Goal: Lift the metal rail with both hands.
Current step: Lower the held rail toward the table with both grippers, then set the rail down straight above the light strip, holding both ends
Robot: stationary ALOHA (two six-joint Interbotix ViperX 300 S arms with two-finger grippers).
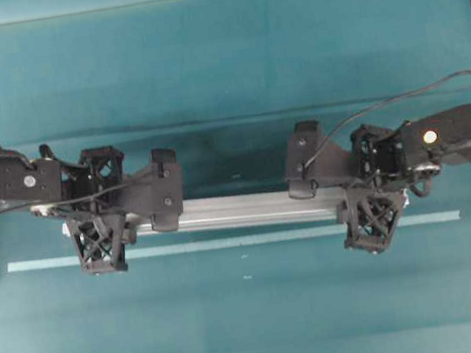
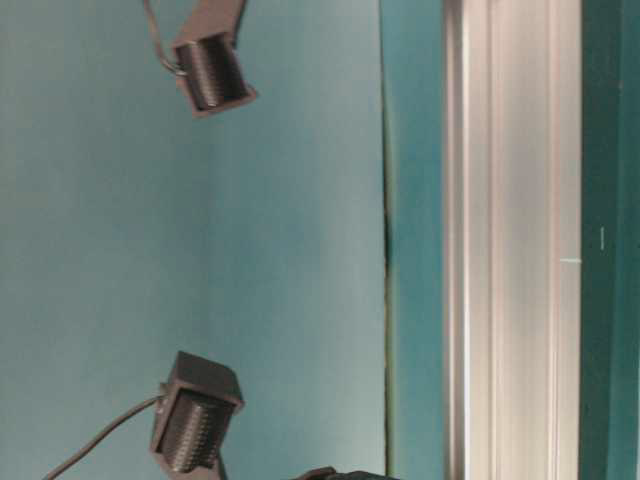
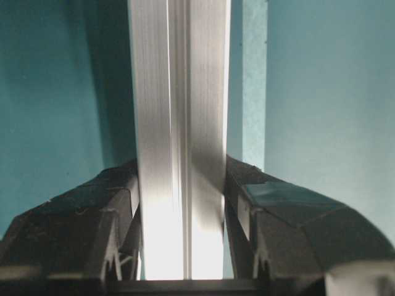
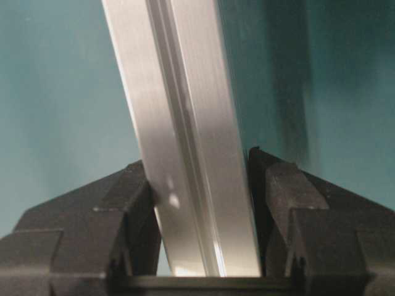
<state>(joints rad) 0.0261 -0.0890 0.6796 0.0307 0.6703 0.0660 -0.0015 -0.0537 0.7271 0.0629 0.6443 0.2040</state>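
Overhead view: the rail (image 1: 253,209) lies crosswise over the middle of the teal table (image 1: 220,64), a tool at each end. The left tool (image 1: 103,234) grips it near its left end and the right tool (image 1: 371,201) near its right end. A thin pale strip (image 1: 227,243) on the table runs parallel to the rail, just on its near side.

In the left wrist view the left tool's fingers (image 3: 92,222) press both sides of the rail (image 3: 179,123), closed on it. In the right wrist view the right tool's fingers (image 4: 117,209) likewise clamp the rail (image 4: 185,135), which runs slightly aslant between them.

The table-level view shows the rail (image 2: 515,240) close up, with two black camera units (image 2: 205,70) beyond.
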